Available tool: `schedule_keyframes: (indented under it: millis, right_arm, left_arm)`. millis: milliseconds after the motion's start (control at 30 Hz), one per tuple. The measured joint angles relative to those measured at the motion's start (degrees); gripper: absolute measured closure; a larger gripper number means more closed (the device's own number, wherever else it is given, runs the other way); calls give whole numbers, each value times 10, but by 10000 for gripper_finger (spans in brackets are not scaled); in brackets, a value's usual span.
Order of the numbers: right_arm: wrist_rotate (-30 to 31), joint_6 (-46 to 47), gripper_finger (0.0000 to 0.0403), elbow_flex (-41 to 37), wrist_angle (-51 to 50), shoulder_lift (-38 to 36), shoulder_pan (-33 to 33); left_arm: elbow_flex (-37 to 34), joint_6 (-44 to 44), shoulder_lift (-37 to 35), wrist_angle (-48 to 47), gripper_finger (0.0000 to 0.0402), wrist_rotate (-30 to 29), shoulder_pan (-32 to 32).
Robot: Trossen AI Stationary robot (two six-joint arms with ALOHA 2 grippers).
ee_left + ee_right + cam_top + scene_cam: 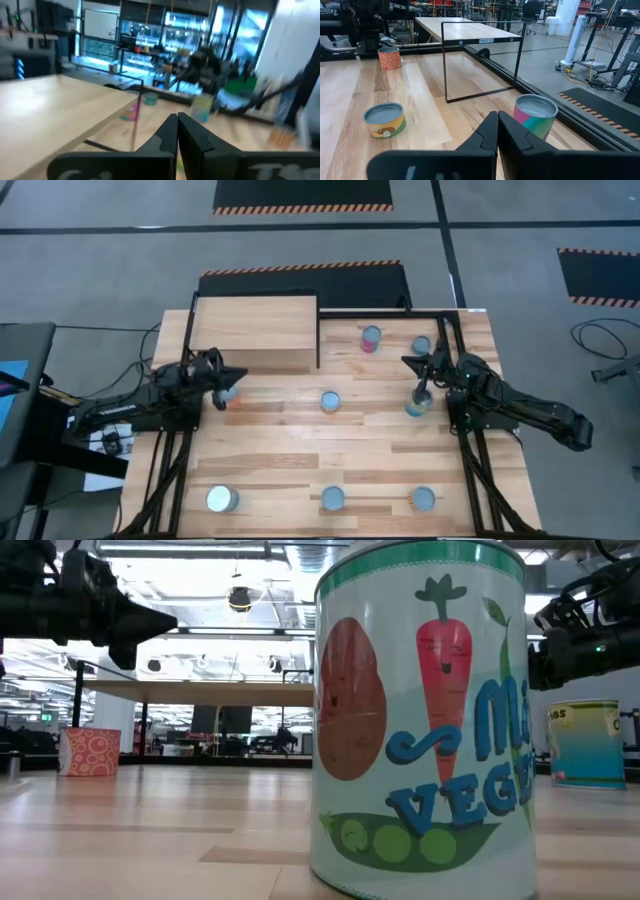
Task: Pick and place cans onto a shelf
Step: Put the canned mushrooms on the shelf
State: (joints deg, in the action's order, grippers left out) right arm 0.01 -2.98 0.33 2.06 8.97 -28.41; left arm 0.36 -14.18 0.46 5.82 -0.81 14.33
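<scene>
High view shows your right gripper (421, 393) pinched shut and empty, just beside a teal can (416, 408). Your left gripper (226, 390), also closed on nothing, hovers by an orange can (231, 401) before the bare shelf (256, 332).
</scene>
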Motion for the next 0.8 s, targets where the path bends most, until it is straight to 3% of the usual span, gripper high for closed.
schedule_keyframes:
  millis: [167,400,800]
  right_arm:
    - [0,0,376,0,0,0,0]
    - [0,0,374,0,0,0,0]
    - [0,0,374,0,0,0,0]
  left_arm:
    - [0,-62,0,44,401,-21,0]
    - [5,-81,38,81,401,45,-16]
    - [160,72,325,80,401,16,-87]
